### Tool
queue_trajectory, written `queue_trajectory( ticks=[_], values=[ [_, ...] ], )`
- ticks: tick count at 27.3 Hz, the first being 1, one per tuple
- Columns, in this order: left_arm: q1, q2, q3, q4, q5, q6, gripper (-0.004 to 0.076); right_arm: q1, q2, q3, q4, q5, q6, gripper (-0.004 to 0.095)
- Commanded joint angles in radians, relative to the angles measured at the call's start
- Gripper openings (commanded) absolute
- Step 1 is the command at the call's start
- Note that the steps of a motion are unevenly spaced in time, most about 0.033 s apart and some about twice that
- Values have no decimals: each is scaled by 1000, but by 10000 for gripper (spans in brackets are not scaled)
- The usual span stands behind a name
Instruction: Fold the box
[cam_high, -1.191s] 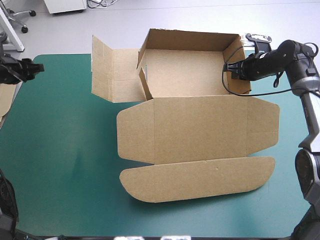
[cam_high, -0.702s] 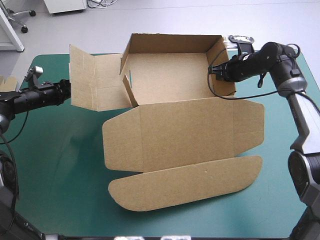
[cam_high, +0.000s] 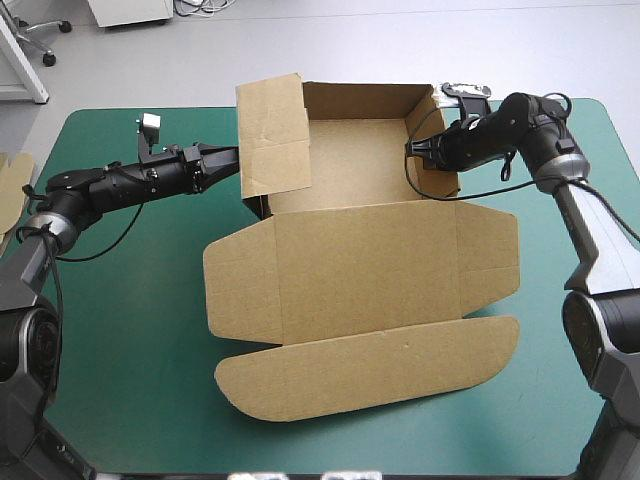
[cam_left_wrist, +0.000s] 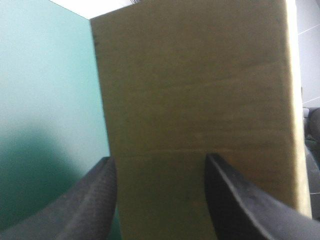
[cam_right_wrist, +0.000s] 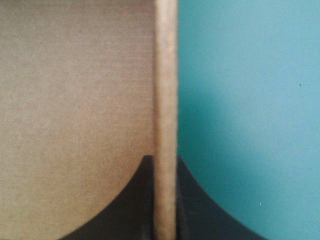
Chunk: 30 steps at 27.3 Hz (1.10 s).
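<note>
Two walls of the box are handled at this moment, one by each arm. The box sits on the teal-green cover, between the two grippers.

The right gripper is nearly closed, and its black fingers pinch the right side wall between them. The edge of the board runs straight ahead from the fingertips.

The left gripper has its fingers well apart and grips nothing. The left side flap stands upright just ahead of it. The tips seem to push on the outer face of this flap, but I cannot tell for sure that they touch.

What looks done: the back wall is raised, the right wall is up, and the left flap is off the table.

What is left, in my judgement: the left flap must go over and be tucked inside. Probably the right wall also, because it looks held and not locked. The lid lies flat on the cover, on the near side of both grippers, with its rounded tuck flap on the near side of it. So the task seems about half way.
</note>
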Motion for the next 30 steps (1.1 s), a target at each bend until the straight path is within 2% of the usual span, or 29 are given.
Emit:
queue_trajectory(
  ticks=[1,5,10,16,20,24,30],
  values=[
    [-28,-48,-68,-97,102,4,382,-3,-59,-28,36,-43,8,-22],
    [-69,-57,-140,-75,98,-9,382,-3,-59,-28,36,-42,8,-22],
    [-112,-100,-202,99,-29,-62,389,-3,-59,-28,33,-42,14,-22],
    [-129,-126,-212,194,-86,-131,398,-3,-59,-28,32,-42,21,-22],
    [-146,-135,-226,269,-123,-219,398,-3,-59,-28,32,-25,39,-22],
    [-199,-135,-294,490,-161,-341,398,-1,-59,-28,6,-11,64,-18],
    [-274,-130,-388,689,-255,-472,398,0,-59,-28,8,1,76,-16]
  ],
)
